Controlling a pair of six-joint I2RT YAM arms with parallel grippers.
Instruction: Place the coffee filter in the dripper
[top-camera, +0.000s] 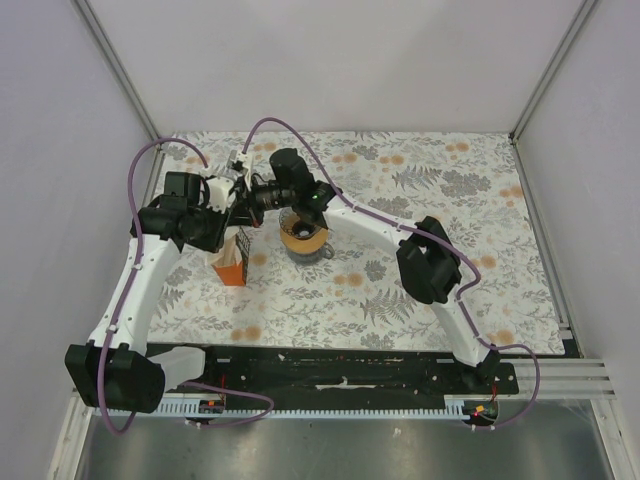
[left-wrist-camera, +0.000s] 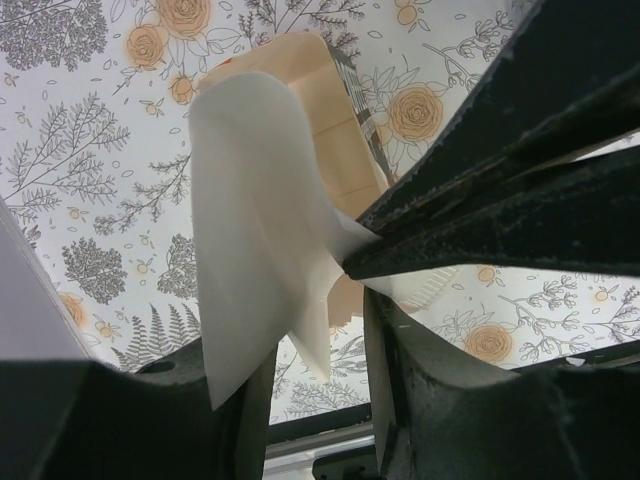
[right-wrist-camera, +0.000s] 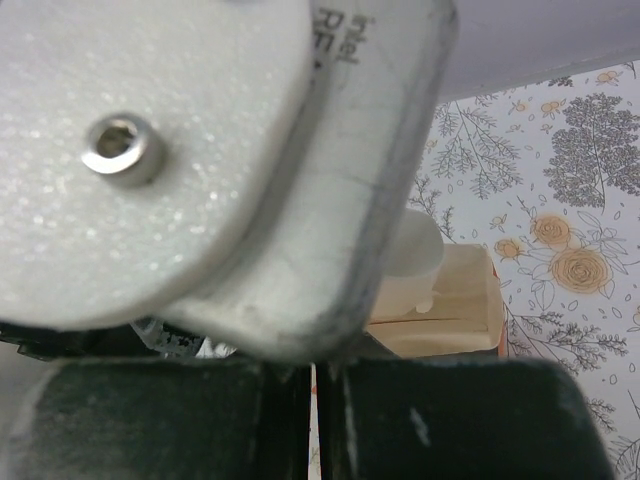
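Your left end effector (left-wrist-camera: 320, 380) is released around the coffee filter (left-wrist-camera: 250, 230); your right end effector (right-wrist-camera: 312, 385) grips its edge. The dripper (top-camera: 303, 238) stands right of both.

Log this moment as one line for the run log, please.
right gripper: shut on coffee filter | left gripper: open, coffee filter hanging between its fingers | dripper: no coffee filter inside yet

coffee filter (left-wrist-camera: 250, 230) white n floppy, hanging mid-frame | right gripper (left-wrist-camera: 365, 255) jaws pinching its edge | left gripper (left-wrist-camera: 318, 410) jaws apart around its bottom | tan packet (left-wrist-camera: 330, 120) right behind, floral counter (left-wrist-camera: 90, 150) beyond
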